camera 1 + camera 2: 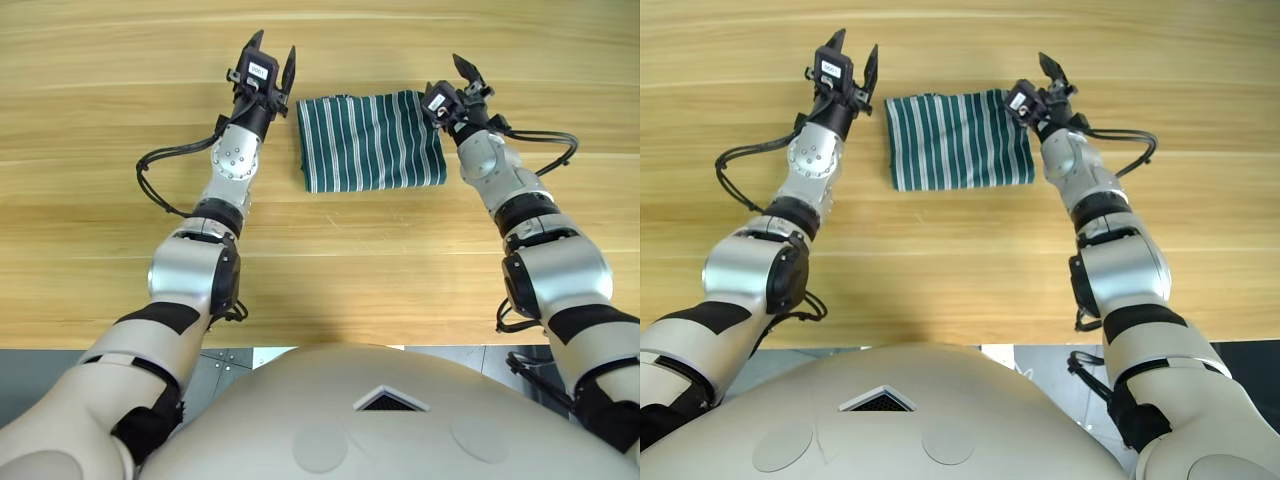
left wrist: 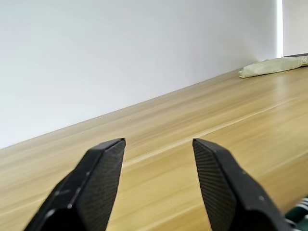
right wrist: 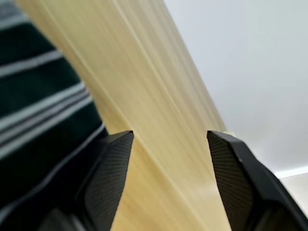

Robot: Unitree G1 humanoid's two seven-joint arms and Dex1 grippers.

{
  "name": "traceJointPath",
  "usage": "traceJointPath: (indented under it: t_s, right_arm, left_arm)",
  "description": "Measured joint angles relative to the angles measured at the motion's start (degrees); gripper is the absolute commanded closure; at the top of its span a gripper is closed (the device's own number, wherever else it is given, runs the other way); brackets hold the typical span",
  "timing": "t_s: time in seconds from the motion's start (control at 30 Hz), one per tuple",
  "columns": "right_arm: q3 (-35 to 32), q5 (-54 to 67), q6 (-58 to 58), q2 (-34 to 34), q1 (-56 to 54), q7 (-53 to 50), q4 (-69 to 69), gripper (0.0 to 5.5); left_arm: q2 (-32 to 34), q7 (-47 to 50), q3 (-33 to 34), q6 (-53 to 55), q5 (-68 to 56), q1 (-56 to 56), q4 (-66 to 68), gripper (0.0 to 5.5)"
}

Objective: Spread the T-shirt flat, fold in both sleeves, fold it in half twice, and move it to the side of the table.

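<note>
While my left gripper (image 1: 272, 55) and right gripper (image 1: 470, 78) hold their jaws apart, empty, the folded T-shirt (image 1: 370, 140) lies between them, nearest my right fingers (image 3: 110, 173).

The folded green-and-white striped T-shirt (image 1: 372, 141) fills the gap between the left tool (image 1: 276, 42) and right tool (image 1: 470, 78) (both with fingers spread), while the light wooden desk (image 1: 100, 150) stretches wide on its near side and a crumpled cream cloth (image 2: 274, 66) lies well apart.
</note>
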Motion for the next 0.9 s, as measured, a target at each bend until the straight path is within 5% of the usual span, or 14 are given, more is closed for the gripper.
traceJointPath:
  t_s: [0.3,0.47,0.6,0.77,0.9]
  right_arm:
    - [-2.08,2.95,0.71,-0.39,0.56,-7.76,1.35,2.68]
    - [-6.52,6.54,-10.31,-1.62,7.15,-17.28,-22.67,2.68]
    - [-1.79,9.13,-10.19,6.72,18.87,-10.17,-35.37,2.68]
    - [0.24,10.32,-6.45,10.77,21.6,-4.85,-26.31,2.68]
    - [-4.34,20.73,-4.6,14.04,21.7,5.43,-24.14,2.68]
  left_arm:
    - [1.43,-0.83,4.58,-3.48,-4.89,6.01,-3.58,2.91]
    - [1.48,-1.38,9.78,-3.43,-10.43,6.86,-4.99,2.91]
    - [0.26,-1.4,11.83,-2.15,-12.39,8.39,-4.64,2.91]
    - [-2.35,-1.62,12.2,-0.47,-13.31,8.72,-3.19,2.91]
    - [-4.05,-2.17,12.46,0.16,-13.39,9.91,-2.88,2.91]
